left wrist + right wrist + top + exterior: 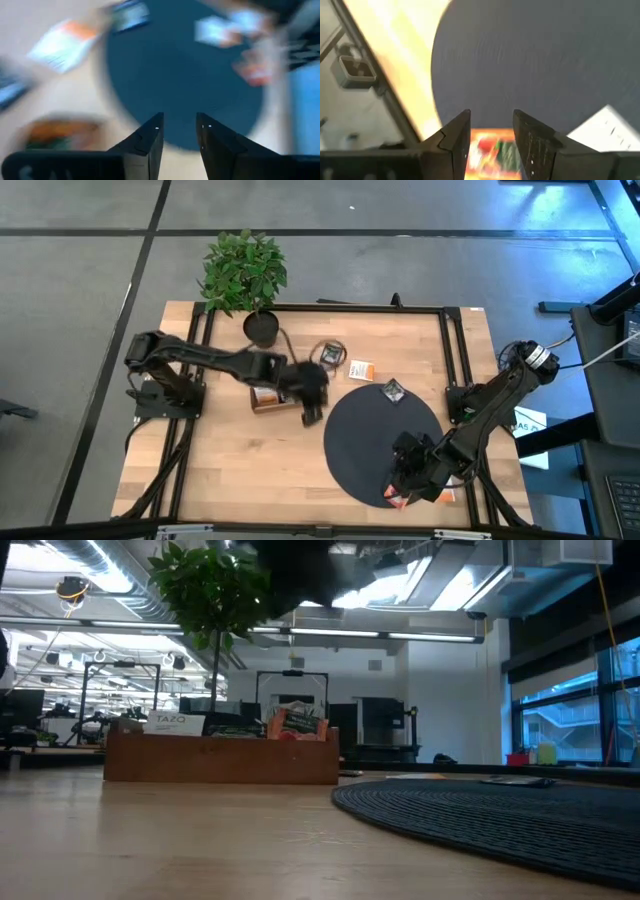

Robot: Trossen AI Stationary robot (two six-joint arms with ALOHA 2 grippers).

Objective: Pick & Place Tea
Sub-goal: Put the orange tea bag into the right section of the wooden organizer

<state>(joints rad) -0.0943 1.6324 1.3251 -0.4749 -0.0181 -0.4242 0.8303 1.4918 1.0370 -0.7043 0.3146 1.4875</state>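
A pale wooden worktop [240,450] carries a large black round mat [375,445], a brown wooden tray [220,755] near a potted plant [245,275], and a lit room with ceiling lamps lies behind. The left end effector [308,402], fingers parted and empty, hangs over bare wood between tray and mat, with sachets [362,367] lying beyond it. The right end effector [412,470], also open, hovers over an orange sachet [492,150] at the mat's near edge, close to the worktop's corner.
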